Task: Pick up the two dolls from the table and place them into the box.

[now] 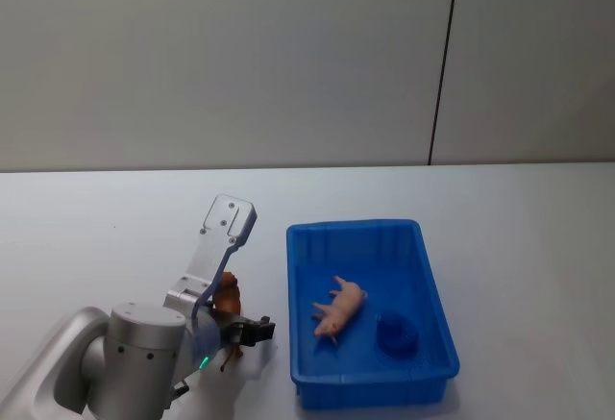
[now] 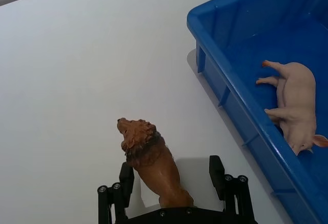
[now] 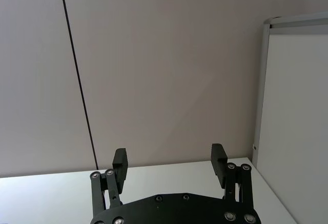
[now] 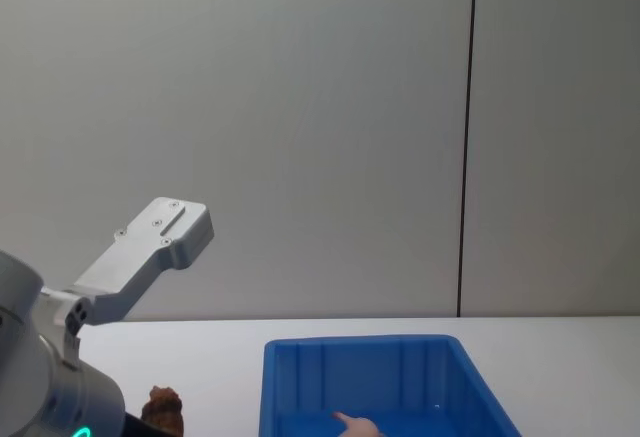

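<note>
- Your left claw (image 2: 174, 183) sits low over the white tabletop (image 2: 77, 80), just left of the bright blue ribbed plastic box (image 1: 370, 382), with the reddish-brown maned lion doll (image 2: 151, 165) between its two fingers.
- From the left wrist view the fingers stand apart on either side of the lion. One looks close against its flank and the other has a visible gap, so treat the claw as spread and not yet gripping.
- The pale pink pig doll (image 1: 339, 308) already lies on its side inside the box, near the middle of the floor, next to a dark blue round object (image 1: 396, 333). Only the lion is left to move.
- Close evenly on the lion's body below the mane, where it is widest. The mane is lumpy and could let the doll twist out.
- Keep the claw centred before closing, otherwise the nearer finger may push the doll over.
- Once you hold it, lift straight up until the doll is above the box's rounded rim, then carry it right.
- Aim the release at bare floor away from the pig, and let go low.
- Your right claw (image 3: 169, 165) is parked high facing the wall, fingers wide apart with nothing in them. Leave it there.
</note>
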`<state>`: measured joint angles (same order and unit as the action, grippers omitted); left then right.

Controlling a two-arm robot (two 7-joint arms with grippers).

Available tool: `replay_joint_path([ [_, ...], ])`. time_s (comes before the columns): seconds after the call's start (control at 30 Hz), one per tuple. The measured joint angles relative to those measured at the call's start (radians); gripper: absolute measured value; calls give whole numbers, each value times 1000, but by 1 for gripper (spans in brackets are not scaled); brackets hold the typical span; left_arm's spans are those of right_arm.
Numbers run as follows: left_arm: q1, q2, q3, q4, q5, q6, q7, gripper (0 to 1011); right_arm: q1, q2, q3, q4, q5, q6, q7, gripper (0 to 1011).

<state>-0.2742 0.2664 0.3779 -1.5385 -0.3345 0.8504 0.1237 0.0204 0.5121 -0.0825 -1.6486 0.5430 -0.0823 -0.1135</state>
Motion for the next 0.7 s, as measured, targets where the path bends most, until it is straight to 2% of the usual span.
replay_joint_path([
  [0.07,0,-1,0,0,0,2,0,925,0,0,0,0,0,0,0,1001],
  [0.37,-1,-4,-1,2,2,10,-2,653,0,0,0,0,0,0,0,1001],
  [0.43,-1,-4,-1,2,2,10,-2,618,0,0,0,0,0,0,0,1001],
  [0.5,-2,-5,-2,2,2,12,-2,511,0,0,0,0,0,0,0,1001],
  [0.53,-2,-5,-2,2,2,12,-2,511,0,0,0,0,0,0,0,1001],
  [0.6,-2,-5,-2,2,3,12,-3,416,0,0,0,0,0,0,0,1001],
  [0.7,-2,-5,-2,3,4,13,-4,382,0,0,0,0,0,0,0,1001],
])
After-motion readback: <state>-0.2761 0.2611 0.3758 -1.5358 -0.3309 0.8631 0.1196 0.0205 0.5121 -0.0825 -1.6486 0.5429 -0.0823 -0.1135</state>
